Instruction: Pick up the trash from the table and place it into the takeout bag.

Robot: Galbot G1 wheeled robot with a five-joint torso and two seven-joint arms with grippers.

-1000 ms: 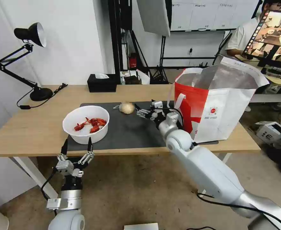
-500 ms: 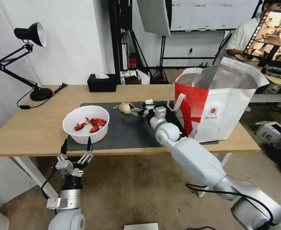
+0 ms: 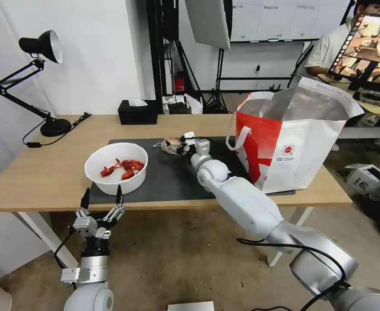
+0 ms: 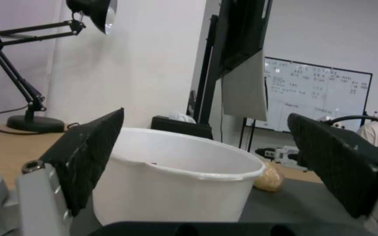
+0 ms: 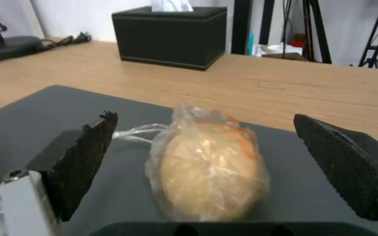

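in the head view, the right gripper (image 3: 171, 147) was extended over the dark grey mat (image 3: 172, 177) on the table (image 3: 47, 172), its fingers spread on either side of the beige wrapped ball (image 3: 169, 144) lying near the mat's far edge; contact could not be confirmed. the white bowl (image 3: 116, 167) of red crayfish shells stood on the mat's left part, and the takeout bag (image 3: 293, 138) stood upright and open at the table's right end. the left gripper (image 3: 101, 205) was held above the near table edge, just in front of the bowl, fingers wide apart and empty. in the left wrist view, both fingers (image 4: 88, 154) stood well apart, framing the bowl (image 4: 171, 177) without touching it. in the right wrist view, the fingers (image 5: 84, 157) stood wide open with the wrapped ball (image 5: 208, 172) centred between them, clear gaps on both sides, the black tissue box (image 5: 169, 36) beyond.
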